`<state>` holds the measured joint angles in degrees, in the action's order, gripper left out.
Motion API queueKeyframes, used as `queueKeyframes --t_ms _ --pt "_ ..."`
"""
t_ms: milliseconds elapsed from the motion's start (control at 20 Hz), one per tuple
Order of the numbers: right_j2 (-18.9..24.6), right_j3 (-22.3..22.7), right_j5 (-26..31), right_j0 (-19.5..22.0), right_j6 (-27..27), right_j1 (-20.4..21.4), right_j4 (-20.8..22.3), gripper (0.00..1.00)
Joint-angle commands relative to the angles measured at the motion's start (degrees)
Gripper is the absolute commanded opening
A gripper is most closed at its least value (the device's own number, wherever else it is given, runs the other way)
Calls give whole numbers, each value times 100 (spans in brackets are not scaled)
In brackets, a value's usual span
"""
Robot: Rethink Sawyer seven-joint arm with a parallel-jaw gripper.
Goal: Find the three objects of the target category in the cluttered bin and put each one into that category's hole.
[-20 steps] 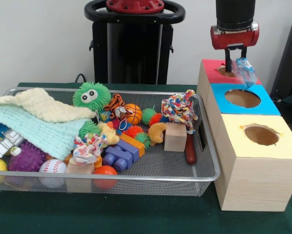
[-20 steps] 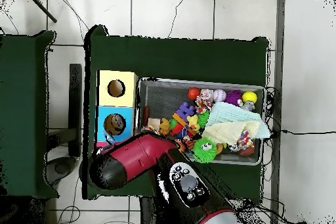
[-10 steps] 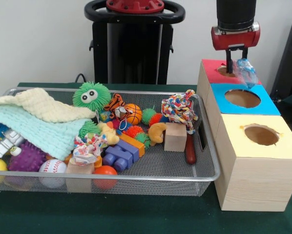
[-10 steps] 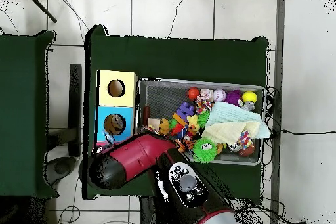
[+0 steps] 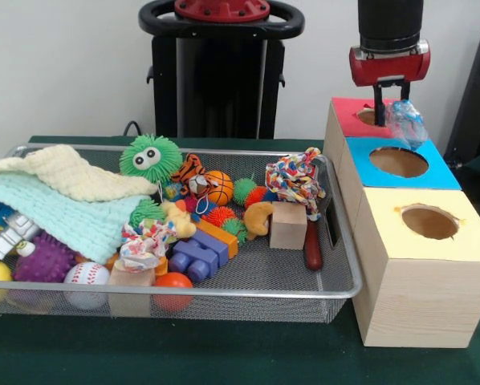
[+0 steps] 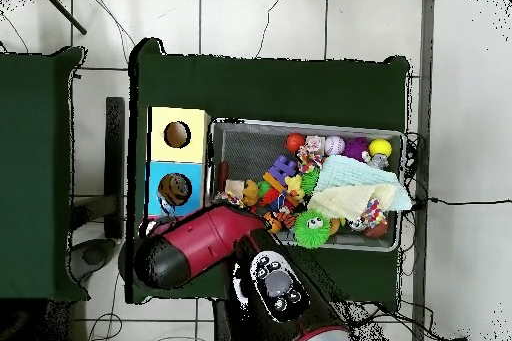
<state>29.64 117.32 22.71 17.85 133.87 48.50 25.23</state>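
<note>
1 crinkly blue thing hung in the partly open gripper above the red box's hole, likely so it could drop inside.

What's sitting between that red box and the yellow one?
A blue-topped box with a round hole, standing between the red box and the yellow box; the front view shows it best.

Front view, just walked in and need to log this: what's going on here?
The arm's gripper hangs over the red box, the farthest of three boxes with holes. A crinkly blue bundle hangs at its tips, by that box's hole. It is gripped. The wire bin beside the boxes is full of toys, balls, blocks and cloths.
</note>
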Motion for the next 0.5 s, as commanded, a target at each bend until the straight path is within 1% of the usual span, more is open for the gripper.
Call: queueKeyframes --t_ms 50,500 --pt "-521 -570 -414 -76 327 -2 341 0" --pt "-597 -517 -469 -82 209 6 203 0"
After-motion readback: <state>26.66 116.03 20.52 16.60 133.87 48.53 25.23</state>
